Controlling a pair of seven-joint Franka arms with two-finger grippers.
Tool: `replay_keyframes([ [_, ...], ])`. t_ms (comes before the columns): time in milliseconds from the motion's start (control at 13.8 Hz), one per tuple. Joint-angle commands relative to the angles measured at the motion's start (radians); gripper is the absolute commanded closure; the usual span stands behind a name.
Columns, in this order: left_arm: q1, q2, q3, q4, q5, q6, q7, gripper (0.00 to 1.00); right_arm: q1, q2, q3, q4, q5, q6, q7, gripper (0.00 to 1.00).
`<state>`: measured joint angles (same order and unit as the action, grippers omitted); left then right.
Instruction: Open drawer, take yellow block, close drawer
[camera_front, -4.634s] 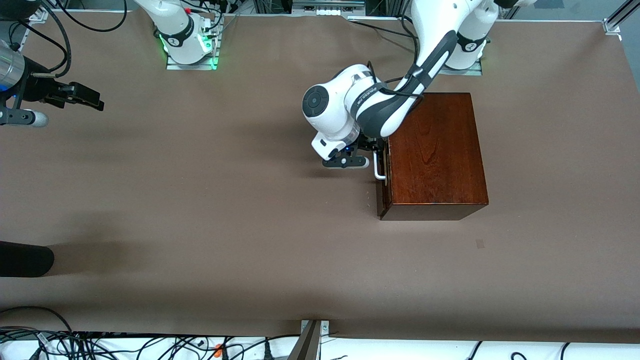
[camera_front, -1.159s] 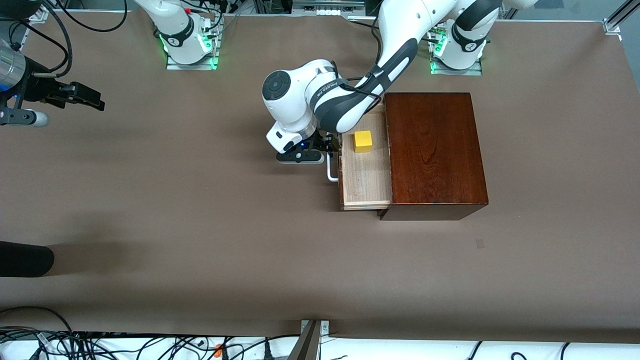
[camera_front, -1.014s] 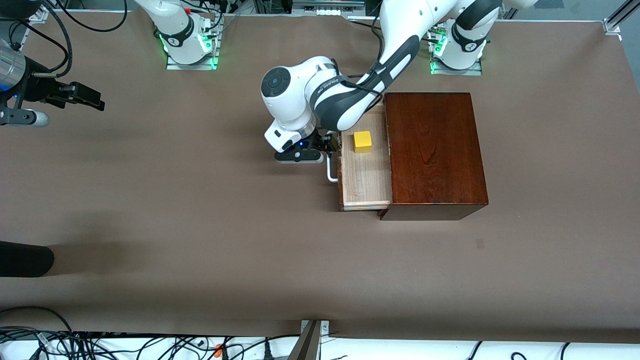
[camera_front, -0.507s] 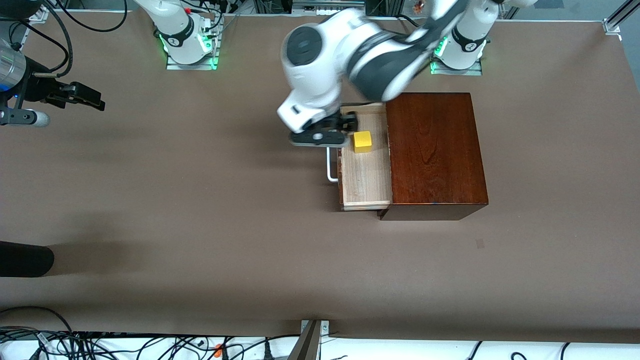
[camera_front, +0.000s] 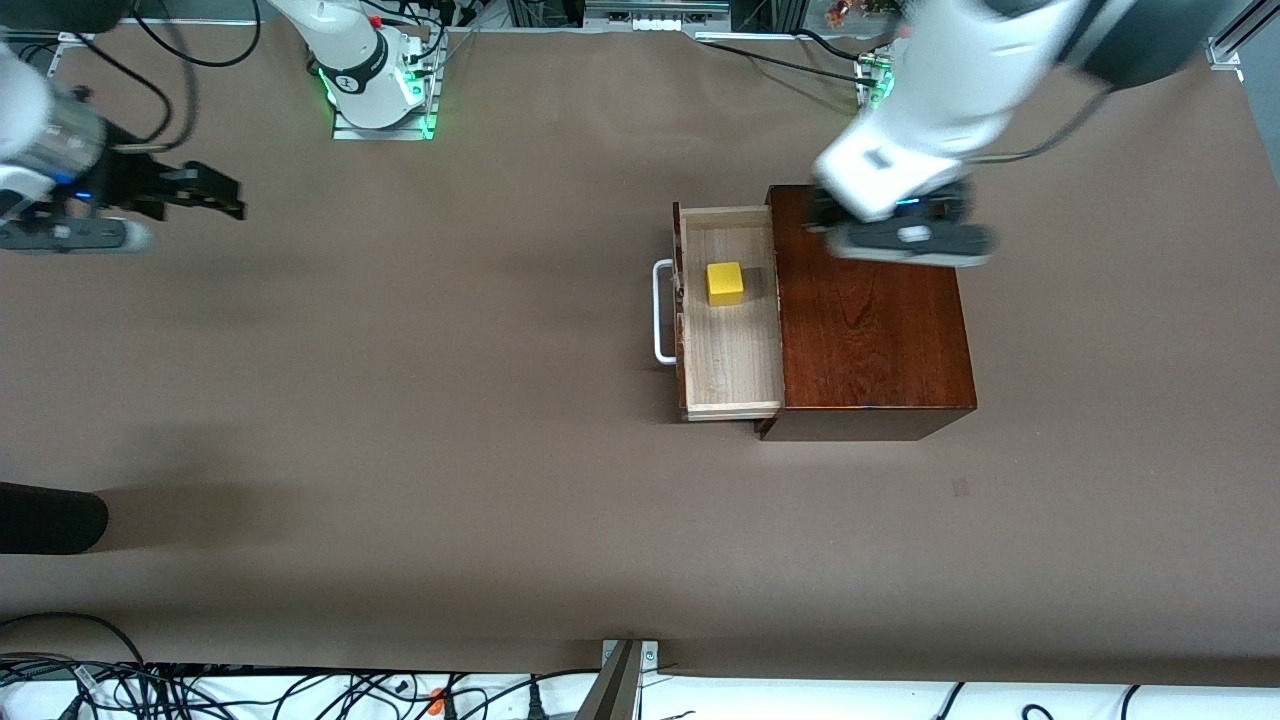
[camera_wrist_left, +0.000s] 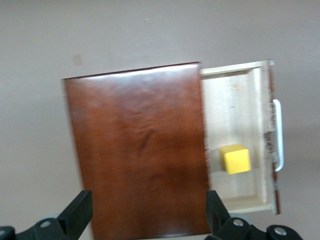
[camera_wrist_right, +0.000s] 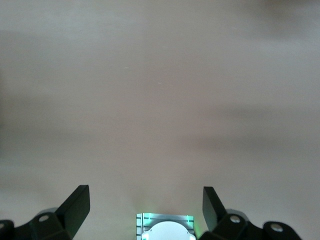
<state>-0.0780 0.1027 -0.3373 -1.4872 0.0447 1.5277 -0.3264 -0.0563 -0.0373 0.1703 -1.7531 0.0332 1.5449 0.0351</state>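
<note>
The drawer (camera_front: 730, 360) of the dark reddish-brown wooden box (camera_front: 870, 320) stands pulled out, its white handle (camera_front: 662, 310) free. The yellow block (camera_front: 725, 283) sits on the drawer's pale floor, toward the robots' end. My left gripper (camera_front: 890, 222) hangs open and empty over the box top. The left wrist view looks down on the box (camera_wrist_left: 140, 150), the drawer (camera_wrist_left: 235, 100), the block (camera_wrist_left: 235, 158) and the handle (camera_wrist_left: 278, 135), with the left gripper (camera_wrist_left: 147, 212) wide apart. My right gripper (camera_front: 225, 197) hovers open over bare table at the right arm's end; it (camera_wrist_right: 145, 205) holds nothing.
The right arm's base (camera_front: 375, 95), lit green, shows between the open fingers in the right wrist view as the base (camera_wrist_right: 165, 227). A dark rounded object (camera_front: 50, 518) lies at the table's edge at the right arm's end. Cables (camera_front: 200, 690) and a metal bracket (camera_front: 625, 665) line the near edge.
The drawer was pulled open. The left gripper then let go of the handle, rose and swung over the box top. The right gripper shifted slightly toward the table's middle.
</note>
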Motion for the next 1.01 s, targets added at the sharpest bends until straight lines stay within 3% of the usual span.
replay_keyframes([
  [0,0.167,-0.098,-0.009,-0.070,-0.074,-0.017,0.142,0.00,0.003,0.123,0.086,0.090,0.016,0.012,-0.012,0.00],
  [290,0.247,-0.113,0.023,-0.070,-0.077,-0.028,0.248,0.00,0.106,0.264,0.213,0.193,0.062,0.065,-0.015,0.00],
  [579,0.040,-0.117,0.303,-0.068,-0.082,-0.040,0.314,0.00,0.312,0.309,0.233,0.198,0.060,0.274,-0.134,0.00],
  [797,0.046,-0.115,0.322,-0.062,-0.083,-0.057,0.329,0.00,0.517,0.346,0.232,0.198,0.001,0.467,-0.159,0.00],
  [941,0.046,-0.113,0.322,-0.061,-0.082,-0.058,0.329,0.00,0.582,0.393,0.232,0.199,-0.088,0.576,-0.211,0.00],
])
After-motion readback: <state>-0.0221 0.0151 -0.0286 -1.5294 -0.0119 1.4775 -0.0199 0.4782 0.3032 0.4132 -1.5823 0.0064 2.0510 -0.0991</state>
